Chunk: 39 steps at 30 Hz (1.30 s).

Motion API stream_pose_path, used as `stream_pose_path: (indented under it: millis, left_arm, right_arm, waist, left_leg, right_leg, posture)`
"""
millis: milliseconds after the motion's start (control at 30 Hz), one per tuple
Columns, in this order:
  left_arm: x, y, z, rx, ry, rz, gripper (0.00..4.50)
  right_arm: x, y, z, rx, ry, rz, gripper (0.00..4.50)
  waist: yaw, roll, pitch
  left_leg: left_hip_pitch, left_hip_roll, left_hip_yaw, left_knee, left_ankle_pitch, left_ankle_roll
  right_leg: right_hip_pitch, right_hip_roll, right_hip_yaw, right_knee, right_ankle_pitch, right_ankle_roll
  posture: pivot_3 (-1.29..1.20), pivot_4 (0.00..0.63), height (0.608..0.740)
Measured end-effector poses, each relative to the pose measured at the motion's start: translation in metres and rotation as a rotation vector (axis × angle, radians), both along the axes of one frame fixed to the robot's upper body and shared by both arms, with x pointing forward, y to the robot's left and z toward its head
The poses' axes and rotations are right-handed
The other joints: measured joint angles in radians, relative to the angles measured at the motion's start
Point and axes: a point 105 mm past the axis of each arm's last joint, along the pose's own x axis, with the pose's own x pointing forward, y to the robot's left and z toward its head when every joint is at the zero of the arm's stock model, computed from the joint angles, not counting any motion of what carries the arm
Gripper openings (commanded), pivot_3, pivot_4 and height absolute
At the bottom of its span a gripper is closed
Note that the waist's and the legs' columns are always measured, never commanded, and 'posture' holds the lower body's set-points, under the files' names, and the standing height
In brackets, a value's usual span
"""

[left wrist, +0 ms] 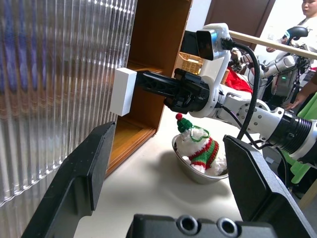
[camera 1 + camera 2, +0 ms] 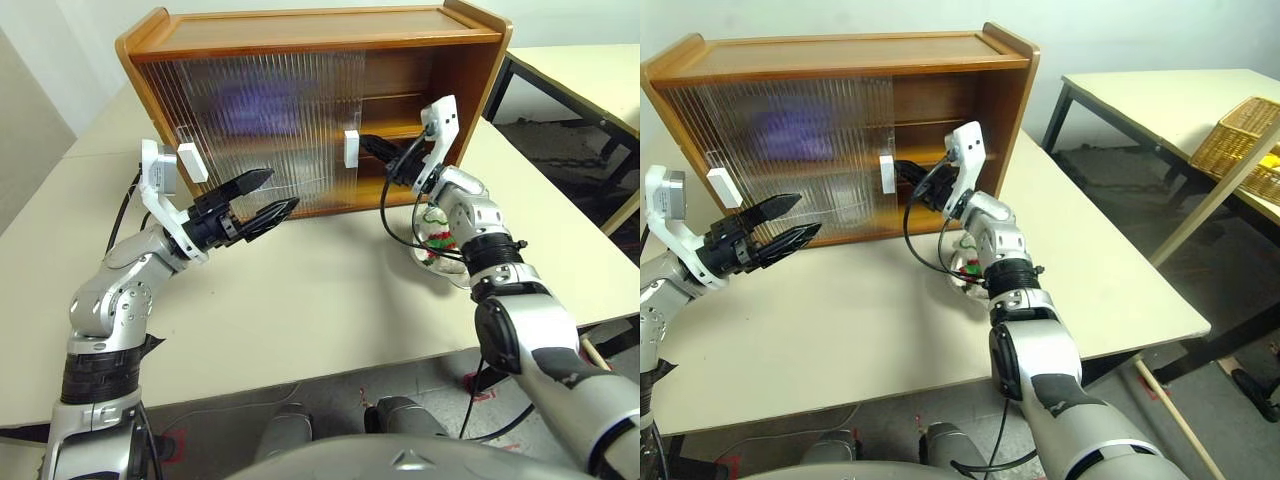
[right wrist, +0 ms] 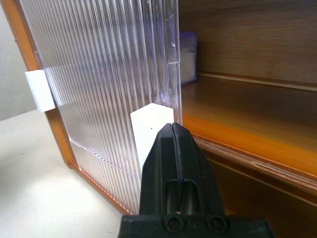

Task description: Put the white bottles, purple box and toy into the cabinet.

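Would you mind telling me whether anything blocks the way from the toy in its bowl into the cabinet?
Nothing visible does. The toy sits in a bowl on the table before the cabinet's open right side. Both sliding doors cover the left; the right gripper, fingers shut, is at the inner door's handle.

Cabinet [image 2: 300, 30]: glossy honey-brown wood. Sliding doors [image 2: 260, 125]: ribbed translucent plastic; handles [image 2: 351, 148] smooth matt white. Toy [image 1: 199, 147]: plush, knitted scarf. Bowl [image 1: 198, 174]: shiny metal. Table [image 2: 330, 290]: matt cream.
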Motion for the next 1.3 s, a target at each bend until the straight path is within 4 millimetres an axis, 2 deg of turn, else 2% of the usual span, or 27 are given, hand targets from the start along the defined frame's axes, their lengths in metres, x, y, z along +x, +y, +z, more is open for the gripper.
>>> stream_pose_path:
  millis: [533, 667, 733, 833, 1000, 1100, 1167, 1233, 1300]
  left_arm:
    - [0.000, -0.003, -0.001, -0.001, 0.000, -0.011, 4.50]
    - [0.000, -0.004, -0.001, 0.000, 0.000, -0.019, 4.50]
    - [0.000, -0.005, 0.000, -0.001, -0.003, -0.021, 4.50]
    - [0.000, -0.005, 0.000, -0.005, -0.003, -0.026, 4.50]
    - [0.002, -0.007, -0.001, -0.015, -0.005, -0.036, 4.50]
    - [0.002, -0.009, 0.000, -0.016, -0.006, -0.046, 4.50]
    - [0.003, -0.010, -0.001, -0.018, -0.005, -0.053, 4.50]
    - [0.003, -0.010, -0.002, -0.019, 0.000, -0.053, 4.50]
    - [0.003, -0.010, -0.002, -0.018, 0.000, -0.056, 4.50]
  right_arm:
    - [-0.008, 0.015, 0.001, 0.004, 0.018, 0.086, 0.02]
    - [-0.007, 0.011, 0.004, 0.000, 0.000, 0.061, 0.02]
    - [-0.003, 0.001, 0.007, -0.007, -0.017, 0.016, 0.02]
    - [0.004, -0.020, 0.013, -0.025, -0.046, -0.066, 0.60]
    - [0.001, -0.062, 0.024, -0.061, -0.095, -0.161, 2.38]
    - [-0.010, -0.078, 0.019, -0.082, -0.078, -0.167, 3.59]
    - [-0.024, -0.088, 0.011, -0.131, -0.051, -0.151, 4.32]
    - [-0.037, -0.097, 0.000, -0.165, -0.005, -0.137, 4.46]
    - [-0.050, -0.103, -0.008, -0.206, 0.030, -0.125, 4.46]
  waist:
    - [-0.007, 0.000, 0.000]
    - [-0.006, 0.000, 0.000]
    - [-0.006, 0.000, 0.000]
    - [-0.001, 0.000, 0.000]
    - [-0.002, -0.001, 0.000]
    - [-0.003, -0.001, -0.001]
    - [-0.004, -0.001, -0.001]
    - [-0.005, -0.001, -0.001]
    - [-0.006, -0.001, -0.001]
  left_leg:
    - [0.002, 0.000, 0.000, 0.000, 0.000, 0.000]
    - [0.002, 0.000, 0.000, 0.000, 0.000, 0.000]
    - [0.003, 0.000, 0.000, 0.000, 0.000, 0.000]
    - [0.003, 0.000, 0.000, 0.001, 0.001, 0.001]
    - [0.003, -0.001, 0.000, 0.002, 0.001, 0.001]
    - [0.003, -0.004, 0.002, 0.003, 0.001, 0.001]
    - [0.005, -0.004, 0.003, 0.004, 0.001, 0.001]
    - [0.008, -0.005, 0.007, 0.005, 0.000, 0.000]
    - [0.008, -0.004, 0.006, 0.008, 0.000, 0.000]
  right_leg:
    - [0.000, 0.002, 0.000, 0.003, -0.001, -0.002]
    - [0.000, 0.002, 0.000, 0.004, -0.001, -0.002]
    - [0.000, 0.002, 0.000, 0.004, -0.001, -0.002]
    - [0.001, 0.001, 0.000, 0.004, -0.001, -0.002]
    - [0.002, 0.001, 0.000, 0.004, -0.001, -0.002]
    - [0.003, 0.003, 0.000, 0.004, -0.001, -0.001]
    - [0.006, 0.004, -0.001, 0.004, -0.002, 0.000]
    - [0.009, 0.007, 0.000, 0.004, -0.003, 0.002]
    - [0.011, 0.010, 0.000, 0.004, -0.008, 0.010]
  posture:
    - [-0.04, 0.000, 0.740]
    - [-0.05, 0.000, 0.740]
    - [-0.06, 0.000, 0.740]
    - [-0.07, 0.000, 0.740]
    - [-0.08, 0.000, 0.740]
    - [-0.09, 0.000, 0.740]
    - [-0.09, 0.000, 0.740]
    - [-0.09, 0.000, 0.740]
    - [-0.09, 0.000, 0.740]
